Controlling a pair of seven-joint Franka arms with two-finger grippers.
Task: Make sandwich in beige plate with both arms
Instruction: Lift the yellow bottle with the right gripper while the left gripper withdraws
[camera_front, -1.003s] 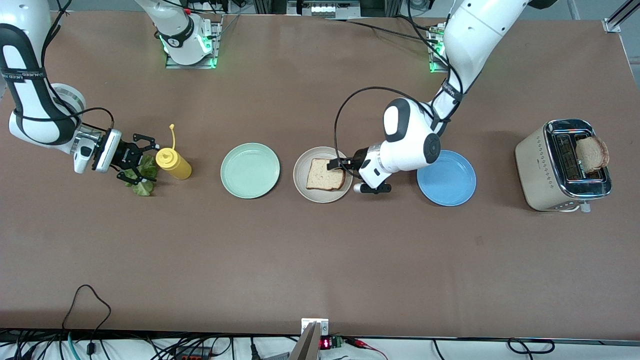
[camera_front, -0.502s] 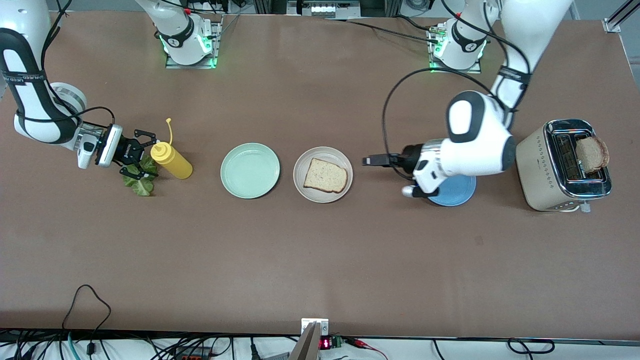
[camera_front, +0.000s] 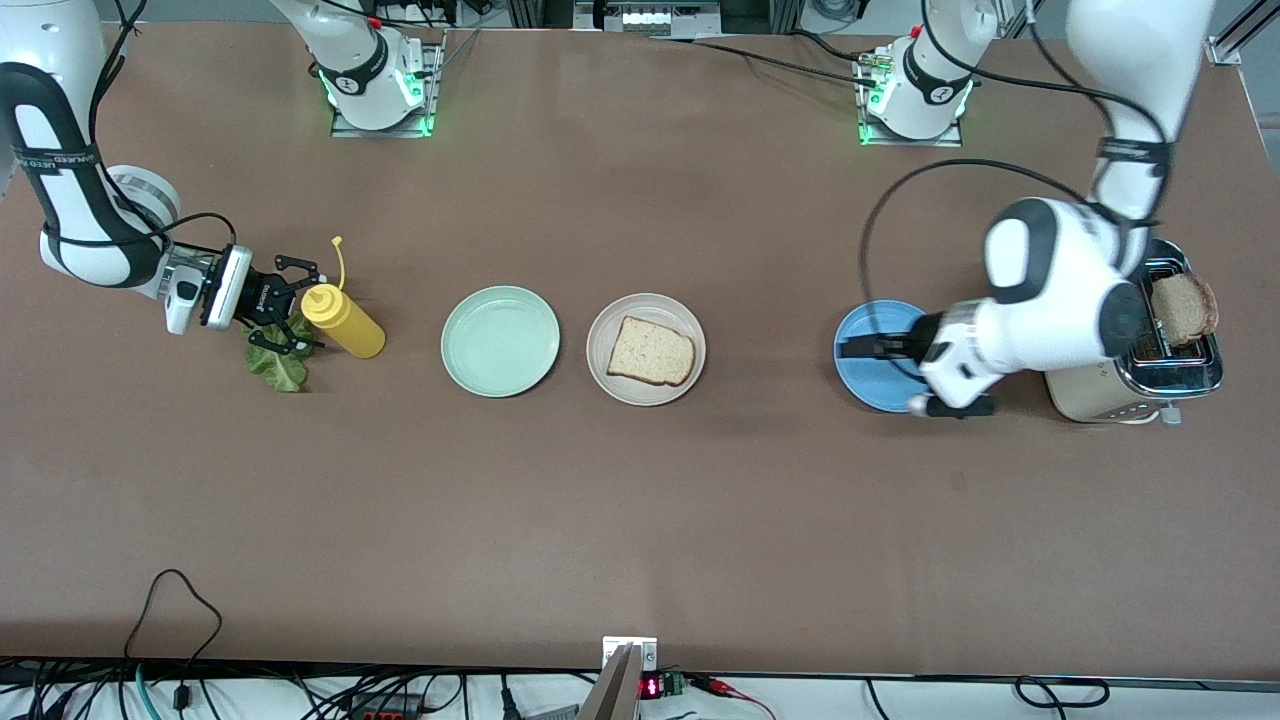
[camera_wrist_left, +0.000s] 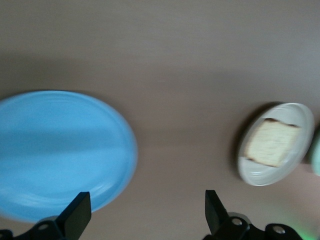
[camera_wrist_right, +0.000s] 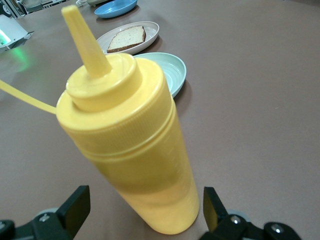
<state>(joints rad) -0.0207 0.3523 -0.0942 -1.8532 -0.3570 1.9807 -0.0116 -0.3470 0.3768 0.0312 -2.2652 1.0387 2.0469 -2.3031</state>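
The beige plate (camera_front: 620, 390) sits mid-table with one bread slice (camera_front: 651, 351) lying on it. A second slice (camera_front: 1183, 308) stands in the toaster. The lettuce leaf (camera_front: 281, 368) lies on the table at the right arm's end, beside the yellow bottle. My right gripper (camera_front: 300, 306) is open, low over the lettuce's edge, with the bottle just ahead of its fingers; the lettuce is hidden in the right wrist view, where the gripper (camera_wrist_right: 142, 207) shows open. My left gripper (camera_front: 850, 348) is open and empty over the blue plate. In the left wrist view the blue plate is large and close, with the beige plate (camera_wrist_left: 300, 165) and bread (camera_wrist_left: 272, 142) off to the right.
A yellow squeeze bottle (camera_front: 345, 325) stands beside the lettuce and fills the right wrist view (camera_wrist_right: 135, 150). A mint green plate (camera_front: 500, 340) lies between the bottle and the beige plate. A blue plate (camera_front: 880, 385) lies next to the toaster (camera_front: 1085, 335) at the left arm's end.
My left arm has swung away from the beige plate toward the toaster and is now over the blue plate, open; the bread stays on the plate. My right gripper has edged closer to the bottle.
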